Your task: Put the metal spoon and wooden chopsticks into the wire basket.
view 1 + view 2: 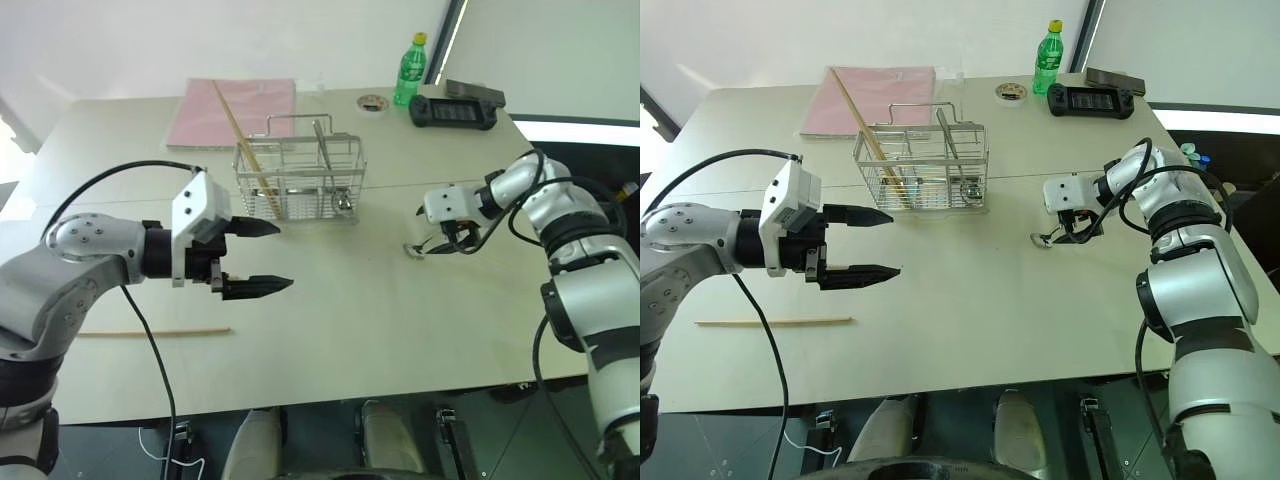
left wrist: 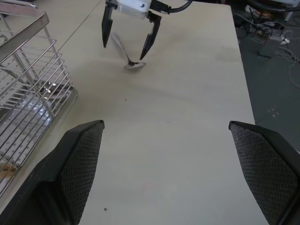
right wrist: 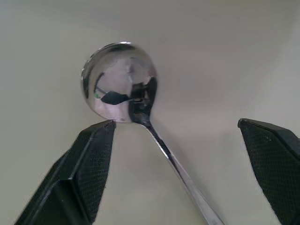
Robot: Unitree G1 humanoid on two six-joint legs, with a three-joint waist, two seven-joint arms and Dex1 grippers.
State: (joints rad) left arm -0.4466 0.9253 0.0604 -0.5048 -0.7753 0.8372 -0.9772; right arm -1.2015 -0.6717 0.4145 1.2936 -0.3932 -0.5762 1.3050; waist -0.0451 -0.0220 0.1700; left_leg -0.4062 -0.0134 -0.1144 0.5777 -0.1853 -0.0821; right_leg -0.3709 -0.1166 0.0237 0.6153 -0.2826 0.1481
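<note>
right gripper [image 3: 176, 129]: wide, straddling spoon [image 3: 119, 82] right of basket [image 1: 300, 180] | left gripper [image 1: 265, 258]: wide, empty, left-front of basket | two chopsticks [image 1: 150, 333] on table, one in basket

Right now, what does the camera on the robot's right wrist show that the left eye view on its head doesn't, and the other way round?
The right wrist view alone gives a close look at the bowl of the metal spoon, lying between two spread fingers. The left eye view alone takes in the wire basket, the wooden chopsticks in it and on the table, the green bottle and the left gripper, open. Both show the spoon under the open right gripper.
</note>
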